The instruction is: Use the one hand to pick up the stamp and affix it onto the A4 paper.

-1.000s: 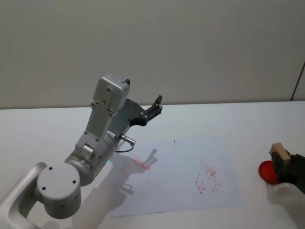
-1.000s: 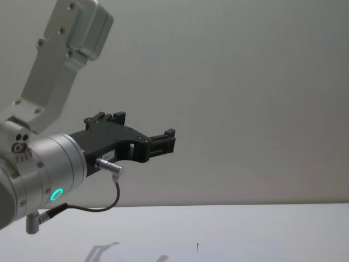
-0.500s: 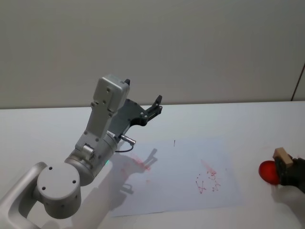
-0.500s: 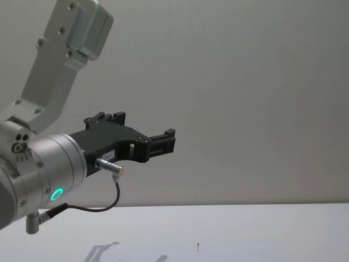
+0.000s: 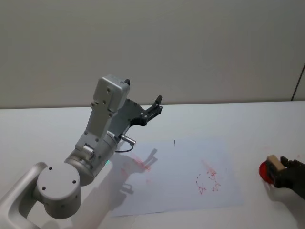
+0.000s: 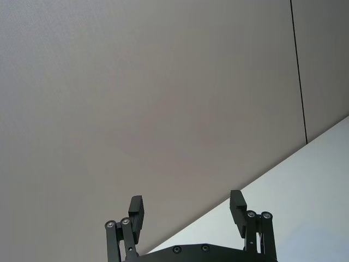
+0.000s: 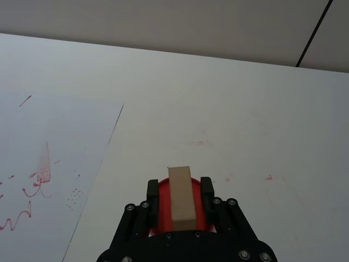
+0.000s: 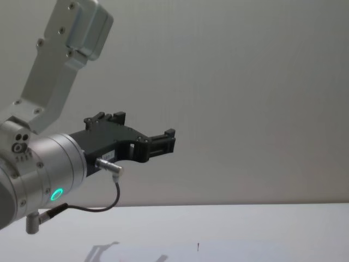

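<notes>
Nearest you, the right gripper (image 7: 180,201) has its fingers open around the stamp (image 7: 180,197), a light, rigid wooden block that should sit firm when pinched on its flat sides, here low over the red ink pad (image 5: 265,172) beside the A4 paper (image 5: 176,183). Farther off, the left gripper (image 6: 187,212) hangs raised with its fingers spread, holding nothing.
</notes>
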`<state>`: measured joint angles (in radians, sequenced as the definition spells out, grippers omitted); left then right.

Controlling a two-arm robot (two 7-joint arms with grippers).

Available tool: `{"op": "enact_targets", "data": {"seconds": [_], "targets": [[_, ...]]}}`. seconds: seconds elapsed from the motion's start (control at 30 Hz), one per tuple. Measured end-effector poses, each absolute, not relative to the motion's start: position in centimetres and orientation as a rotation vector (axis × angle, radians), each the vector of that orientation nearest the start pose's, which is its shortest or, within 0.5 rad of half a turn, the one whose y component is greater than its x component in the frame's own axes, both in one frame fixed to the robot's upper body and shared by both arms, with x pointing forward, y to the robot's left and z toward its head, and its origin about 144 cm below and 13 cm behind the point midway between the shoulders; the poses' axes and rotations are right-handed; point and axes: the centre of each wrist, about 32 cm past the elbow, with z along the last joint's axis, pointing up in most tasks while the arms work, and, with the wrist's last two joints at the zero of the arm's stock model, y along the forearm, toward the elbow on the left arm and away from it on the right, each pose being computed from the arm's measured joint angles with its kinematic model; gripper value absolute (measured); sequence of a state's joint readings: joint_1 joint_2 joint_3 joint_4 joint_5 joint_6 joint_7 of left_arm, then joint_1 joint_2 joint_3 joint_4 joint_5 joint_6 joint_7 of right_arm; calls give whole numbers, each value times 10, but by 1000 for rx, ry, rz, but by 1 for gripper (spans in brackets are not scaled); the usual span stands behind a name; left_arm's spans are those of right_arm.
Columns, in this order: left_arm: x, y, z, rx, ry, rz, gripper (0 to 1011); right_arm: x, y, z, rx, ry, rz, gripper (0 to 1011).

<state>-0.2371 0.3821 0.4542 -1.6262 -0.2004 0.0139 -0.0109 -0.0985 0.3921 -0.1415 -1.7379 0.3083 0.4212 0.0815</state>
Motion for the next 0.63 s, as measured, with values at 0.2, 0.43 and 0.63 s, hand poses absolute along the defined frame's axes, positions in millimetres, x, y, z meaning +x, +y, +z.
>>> {"op": "enact_targets", "data": {"seconds": [0.2, 0.43, 0.63], "targets": [[492, 198, 1204, 61, -268, 1124, 1001, 428, -279, 1161, -382, 254, -1283, 594], [492, 198, 1204, 61, -268, 1124, 1001, 429, -279, 1160, -384, 258, -1279, 834], [492, 198, 1204, 61, -268, 1124, 1001, 430, -279, 1159, -386, 259, -1277, 960]]}}
